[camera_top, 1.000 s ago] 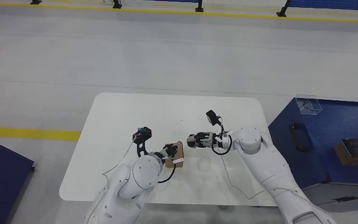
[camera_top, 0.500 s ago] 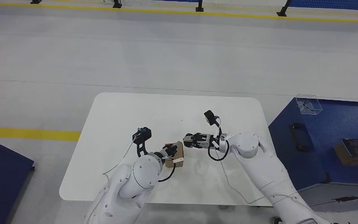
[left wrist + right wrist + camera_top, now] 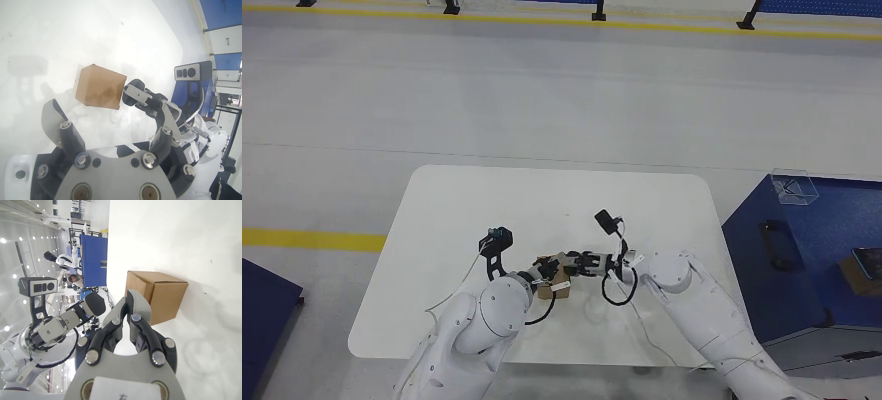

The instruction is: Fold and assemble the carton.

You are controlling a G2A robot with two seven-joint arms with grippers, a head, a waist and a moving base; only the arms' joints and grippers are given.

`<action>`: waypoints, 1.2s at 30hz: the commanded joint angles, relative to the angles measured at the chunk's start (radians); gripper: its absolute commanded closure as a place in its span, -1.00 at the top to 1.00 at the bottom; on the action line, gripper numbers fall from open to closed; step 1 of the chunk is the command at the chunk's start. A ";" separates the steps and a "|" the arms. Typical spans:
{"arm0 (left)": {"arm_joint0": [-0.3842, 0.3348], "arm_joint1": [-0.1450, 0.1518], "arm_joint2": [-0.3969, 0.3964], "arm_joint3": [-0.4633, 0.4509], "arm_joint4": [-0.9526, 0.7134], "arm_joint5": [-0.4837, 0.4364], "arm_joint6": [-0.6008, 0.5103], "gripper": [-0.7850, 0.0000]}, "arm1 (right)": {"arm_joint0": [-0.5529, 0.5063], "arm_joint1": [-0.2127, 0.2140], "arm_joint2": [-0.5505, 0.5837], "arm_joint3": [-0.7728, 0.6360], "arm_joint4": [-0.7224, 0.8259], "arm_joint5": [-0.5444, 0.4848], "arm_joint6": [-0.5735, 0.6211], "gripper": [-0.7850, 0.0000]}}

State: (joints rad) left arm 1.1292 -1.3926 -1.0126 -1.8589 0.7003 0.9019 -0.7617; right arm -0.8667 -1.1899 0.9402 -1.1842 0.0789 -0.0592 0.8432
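A small brown carton stands folded up as a box on the white table, near its front middle. My right gripper is shut with nothing in it, and its tips press against one side of the carton. My left gripper is open on the carton's opposite side, a little short of it, with nothing between its fingers. In the top view the carton sits between the left gripper and the right gripper.
A blue cabinet with a clear box on it stands just right of the table. Another blue block is on the floor at the left. Bare tabletop lies beyond the carton.
My right gripper has moved left across the table, shut, until its tips reached the carton. The left arm and the carton have kept their place.
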 commanded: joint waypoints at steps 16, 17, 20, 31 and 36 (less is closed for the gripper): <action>0.000 0.000 0.000 0.000 0.000 0.000 0.000 1.00 | 0.011 -0.018 -0.019 0.033 -0.017 0.032 -0.035 -1.00; 0.000 0.000 0.000 0.000 0.000 0.000 0.000 1.00 | 0.008 -0.018 -0.015 0.029 -0.009 0.026 -0.040 -1.00; 0.000 0.000 0.000 0.000 0.000 0.000 0.000 1.00 | -0.004 -0.014 0.023 0.017 0.041 -0.005 -0.040 -1.00; 0.127 -0.002 0.129 -0.087 0.212 -0.119 0.333 1.00 | -0.058 0.015 0.224 -0.022 0.255 0.012 -0.078 -1.00; 0.192 -0.009 0.239 0.031 0.414 -0.207 0.636 1.00 | -0.069 0.018 0.240 -0.035 0.261 0.018 -0.081 -0.22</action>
State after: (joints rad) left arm 1.3147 -1.3999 -0.7949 -1.8656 1.0656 0.7110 -0.1992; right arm -0.9341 -1.1717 1.1800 -1.2179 0.3396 -0.0437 0.7641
